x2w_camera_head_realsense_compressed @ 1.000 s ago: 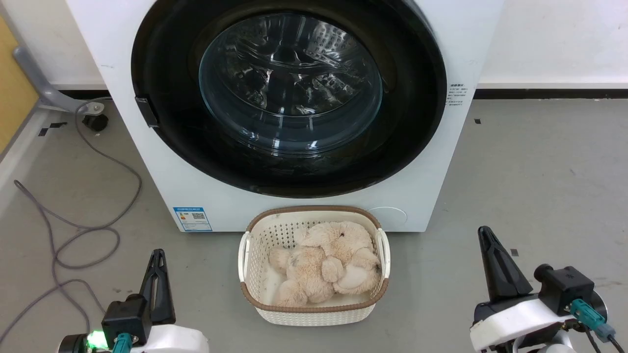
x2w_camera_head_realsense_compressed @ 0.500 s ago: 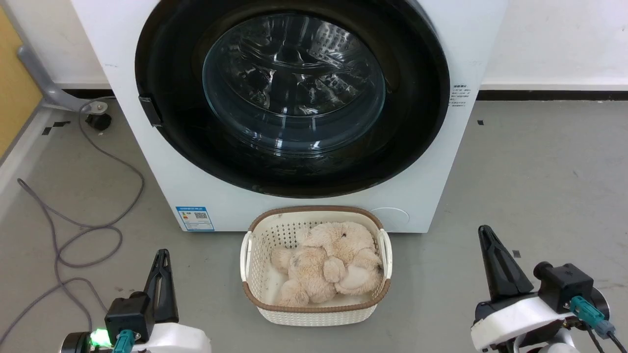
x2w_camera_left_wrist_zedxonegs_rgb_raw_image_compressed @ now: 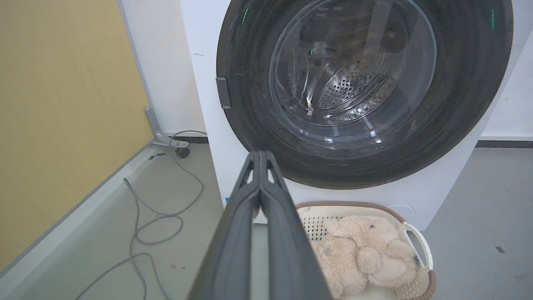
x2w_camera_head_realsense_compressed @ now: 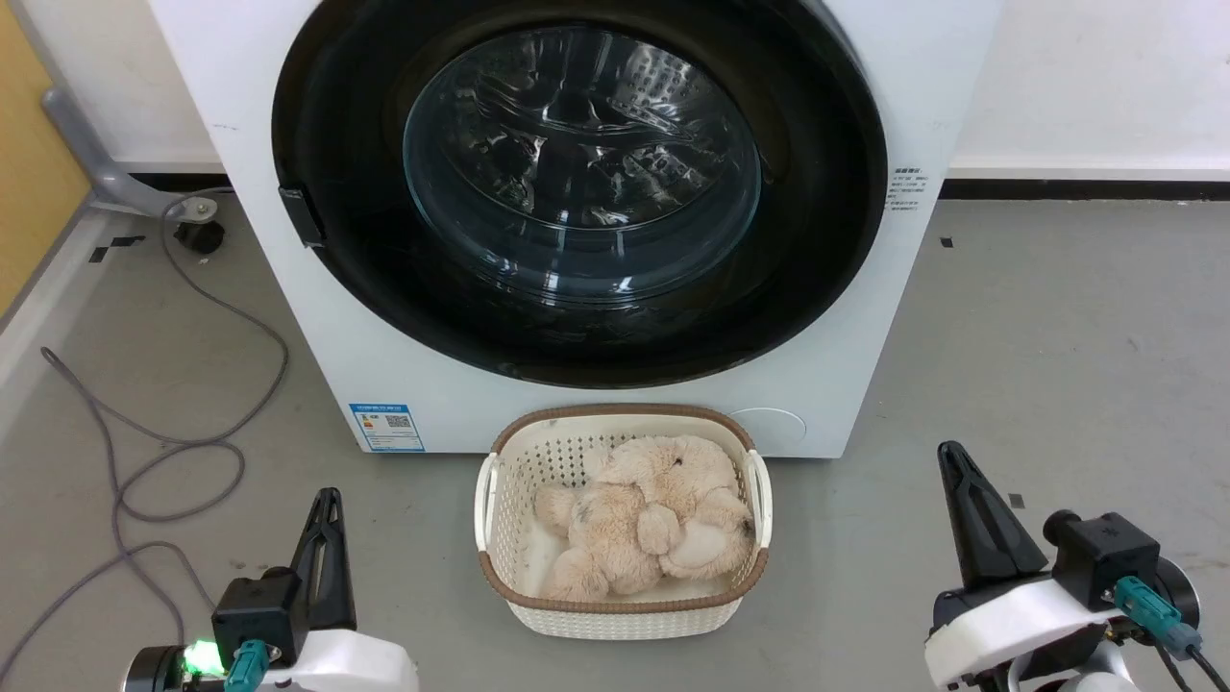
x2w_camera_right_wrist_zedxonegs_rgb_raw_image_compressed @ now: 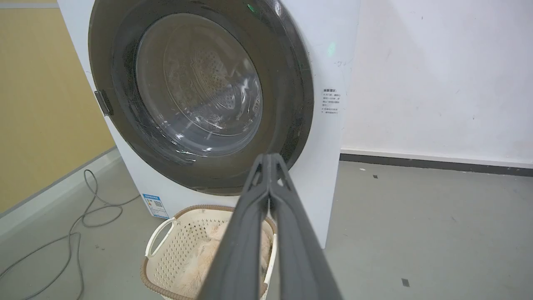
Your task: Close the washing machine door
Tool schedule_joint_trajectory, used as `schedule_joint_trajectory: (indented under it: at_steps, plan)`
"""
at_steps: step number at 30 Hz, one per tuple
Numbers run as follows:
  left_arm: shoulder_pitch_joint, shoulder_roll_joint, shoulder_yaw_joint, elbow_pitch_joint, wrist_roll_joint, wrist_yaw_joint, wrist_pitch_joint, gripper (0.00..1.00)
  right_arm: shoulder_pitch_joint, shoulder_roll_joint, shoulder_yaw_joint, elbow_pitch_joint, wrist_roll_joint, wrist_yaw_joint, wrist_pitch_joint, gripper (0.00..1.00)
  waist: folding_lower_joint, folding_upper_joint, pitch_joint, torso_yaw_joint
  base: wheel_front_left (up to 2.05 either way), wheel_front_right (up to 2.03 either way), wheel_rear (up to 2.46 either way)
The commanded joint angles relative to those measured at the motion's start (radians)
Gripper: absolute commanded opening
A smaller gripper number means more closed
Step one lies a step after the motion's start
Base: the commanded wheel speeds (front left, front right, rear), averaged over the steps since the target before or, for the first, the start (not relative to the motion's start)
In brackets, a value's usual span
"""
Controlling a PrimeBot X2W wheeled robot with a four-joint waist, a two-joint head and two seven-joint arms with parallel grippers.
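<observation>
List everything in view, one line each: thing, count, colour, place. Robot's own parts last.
wall: one, white, behind the machine
floor: one, grey, around the machine
washing machine: one, white, against the wall
door: one, black rim, clear glass, flat against the machine's front
label: one, blue, machine's lower left corner
basket: one, white with brown rim, on the floor before the machine
plush toy: one, beige, lying in the basket
cable: one, grey, on the floor left of the machine
panel: one, yellow, far left
left gripper: one, black, lower left, shut
right gripper: one, black, lower right, shut
</observation>
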Motion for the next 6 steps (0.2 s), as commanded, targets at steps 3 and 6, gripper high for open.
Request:
schedule_joint_trajectory:
  at_steps: [3,6]
  plan:
    - [-0.014,0.0,-0.001,-0.006,0.007,-0.006,0.009,0.0,0.022,0.002,-0.003,-0.013,-0.007,0.0,0.01,0.0,0.0,0.0,0.0,0.002,0.0,0.0,0.0]
    - [-0.015,0.0,-0.002,-0.008,0.008,-0.009,0.016,0.0,0.024,0.002,-0.004,-0.018,-0.011,0.0,0.016,0.0,0.0,0.0,-0.001,0.003,0.0,0.0,0.0]
